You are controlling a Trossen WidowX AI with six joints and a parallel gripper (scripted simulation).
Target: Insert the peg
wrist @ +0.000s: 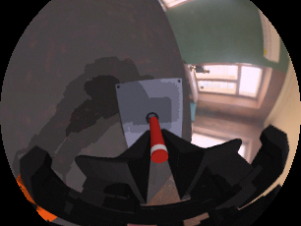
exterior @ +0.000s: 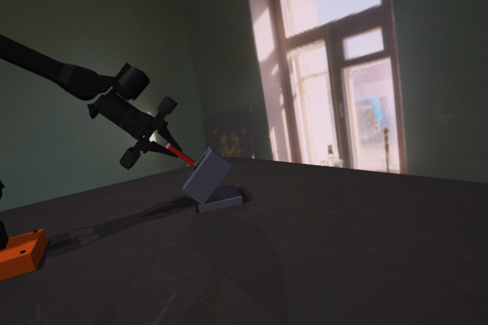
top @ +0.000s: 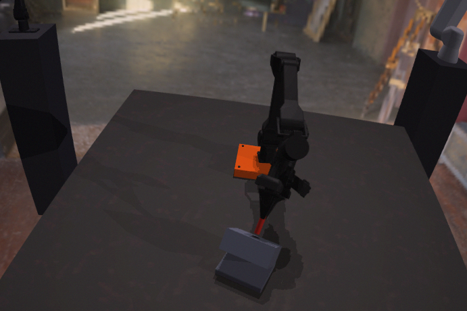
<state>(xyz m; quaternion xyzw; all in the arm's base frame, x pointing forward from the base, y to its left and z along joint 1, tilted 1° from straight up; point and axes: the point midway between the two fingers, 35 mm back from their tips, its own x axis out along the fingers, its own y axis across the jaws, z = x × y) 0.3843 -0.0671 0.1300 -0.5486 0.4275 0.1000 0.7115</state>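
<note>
1. Jaws: in the wrist view they are clamped on the peg (wrist: 155,138), gripping its upper part. The red shaft runs from between the fingertips toward 12 o'clock.

2. Peg: a slim red rod with a pale band near the gripped end, seen in the exterior view just ahead of the fingertips (exterior: 167,145). It looks round, with no flats I can make out, so turning it to match a shape seems unnecessary.

3. The key relation: the peg's long axis points at the hole (wrist: 151,117), and its free bottom end sits at the hole's mouth. In the exterior view the rod slopes down toward 4 o'clock and meets the panel (exterior: 207,174) face roughly square on. Whether the tip has entered the hole or only touches the rim, I cannot tell.

4. Panel: a grey slab tilted on a flat foot, its face toward the arm, standing on the dark counter (top: 131,220). In the top view the peg (top: 259,225) reaches it from 12 o'clock, near the panel's upper edge.

5. My judgement: the next move is a straight push along the peg's own line. Any sideways drift could jam the tip against the rim.
</note>
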